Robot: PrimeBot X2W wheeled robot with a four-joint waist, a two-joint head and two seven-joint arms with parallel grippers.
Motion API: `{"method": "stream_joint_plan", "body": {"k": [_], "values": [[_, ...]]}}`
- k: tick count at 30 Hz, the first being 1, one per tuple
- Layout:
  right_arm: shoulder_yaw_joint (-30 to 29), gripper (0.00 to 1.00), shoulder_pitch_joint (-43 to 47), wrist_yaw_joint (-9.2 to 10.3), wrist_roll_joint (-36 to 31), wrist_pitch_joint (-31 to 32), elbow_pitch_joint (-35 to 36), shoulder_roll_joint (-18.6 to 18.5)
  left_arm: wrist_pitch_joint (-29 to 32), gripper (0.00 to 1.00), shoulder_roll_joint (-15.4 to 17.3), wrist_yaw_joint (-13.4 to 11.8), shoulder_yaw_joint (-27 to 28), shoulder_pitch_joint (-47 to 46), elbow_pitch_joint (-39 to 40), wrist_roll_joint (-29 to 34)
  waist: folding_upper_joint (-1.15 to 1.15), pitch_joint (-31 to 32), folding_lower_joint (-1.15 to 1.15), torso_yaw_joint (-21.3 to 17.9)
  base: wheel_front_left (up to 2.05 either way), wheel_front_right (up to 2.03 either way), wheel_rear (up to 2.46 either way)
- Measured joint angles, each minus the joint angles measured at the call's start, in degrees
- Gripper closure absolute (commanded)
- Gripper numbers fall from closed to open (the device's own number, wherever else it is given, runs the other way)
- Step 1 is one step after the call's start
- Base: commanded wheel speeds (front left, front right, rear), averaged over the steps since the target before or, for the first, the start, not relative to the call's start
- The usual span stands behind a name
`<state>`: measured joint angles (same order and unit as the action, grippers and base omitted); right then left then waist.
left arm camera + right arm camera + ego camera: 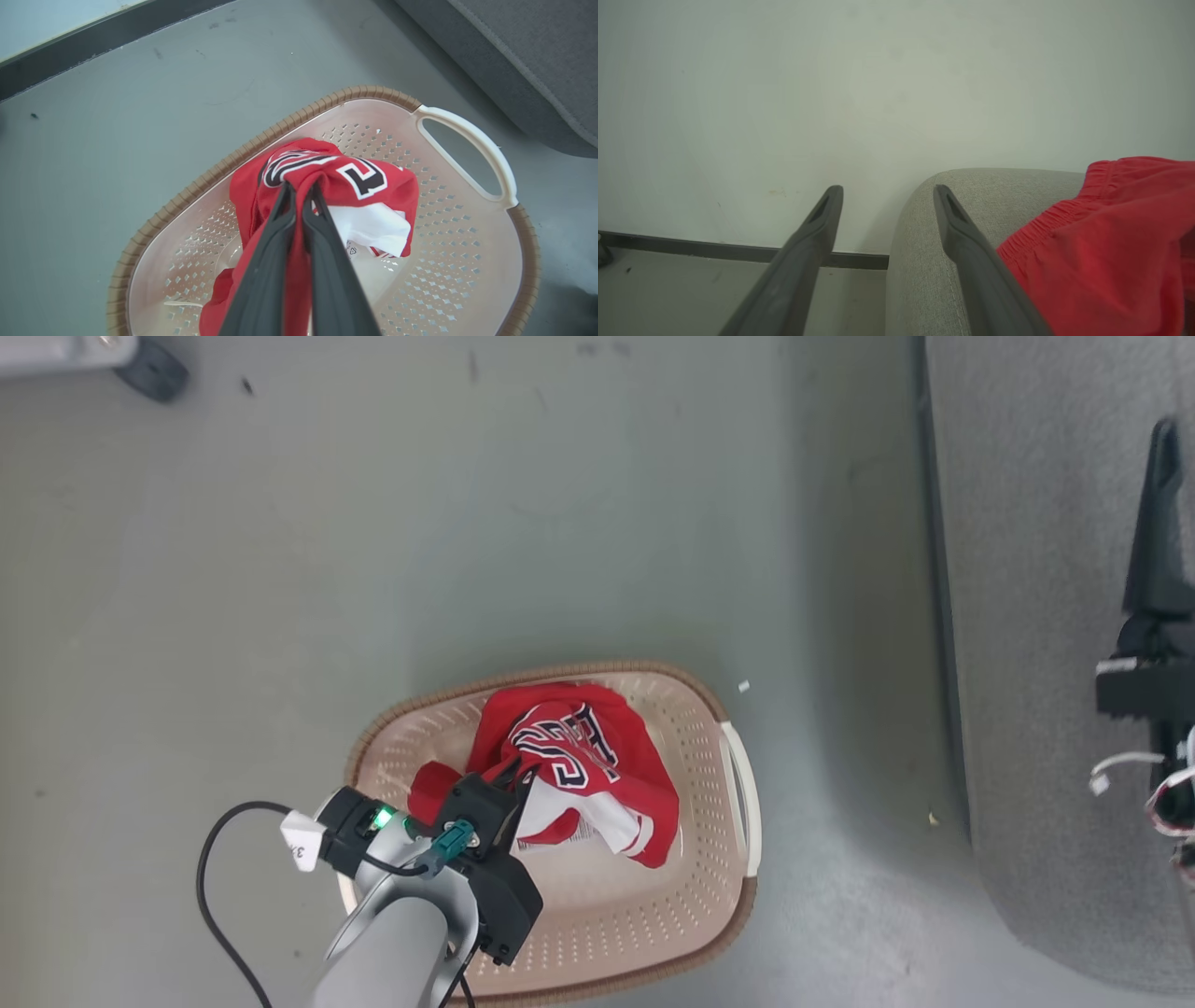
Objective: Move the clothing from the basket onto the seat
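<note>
Red clothing [402, 191] is pinched in the closed left jaws, bunched inside the basket [467, 261] with a tail trailing low. A straight lift until the cloth clears the brown rim, then a swing toward the seat [1046, 616], looks wisest. The left arm [401, 943] slants down over the basket's near edge. The right jaws gape empty by the seat, beside another red garment [1111, 252].
</note>
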<state>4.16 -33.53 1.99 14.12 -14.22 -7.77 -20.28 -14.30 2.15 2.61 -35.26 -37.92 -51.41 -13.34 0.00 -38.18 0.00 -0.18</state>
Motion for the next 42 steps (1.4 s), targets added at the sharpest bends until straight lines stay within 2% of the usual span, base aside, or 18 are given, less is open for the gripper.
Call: {"method": "stream_joint_plan", "body": {"k": [10, 18, 31, 42], "values": [[0.3, 0.00, 5.5, -0.01, 0.6, -0.1, -4.2, 1.9, 0.0, 1.00, 0.1, 1.7, 2.9, 1.6, 5.5, -2.4, 0.00, 8.3, -0.01, 1.2, 0.00, 0.00, 0.00], [1.3, 0.00, 8.7, -0.51, 0.7, -0.1, -7.4, 3.3, 0.0, 1.00, 1.5, 3.5, 4.5, 2.7, 9.4, -4.7, 0.00, 15.1, -0.01, 1.8, 0.00, 0.00, 0.00], [5.0, 0.00, 12.6, -2.26, 0.7, -0.1, -11.5, 6.5, 0.0, 1.00, 2.4, 4.4, 4.6, 3.6, 13.2, -7.4, 0.00, 25.4, -0.01, 2.2, 0.00, 0.00, 0.00], [8.2, 0.00, 17.9, -3.61, 0.6, -0.1, -14.5, 9.2, 0.0, 1.00, 4.3, 4.5, 3.5, 10.0, 16.6, -9.6, 0.00, 34.8, -0.01, 1.8, 0.00, 0.00, 0.00]]}}
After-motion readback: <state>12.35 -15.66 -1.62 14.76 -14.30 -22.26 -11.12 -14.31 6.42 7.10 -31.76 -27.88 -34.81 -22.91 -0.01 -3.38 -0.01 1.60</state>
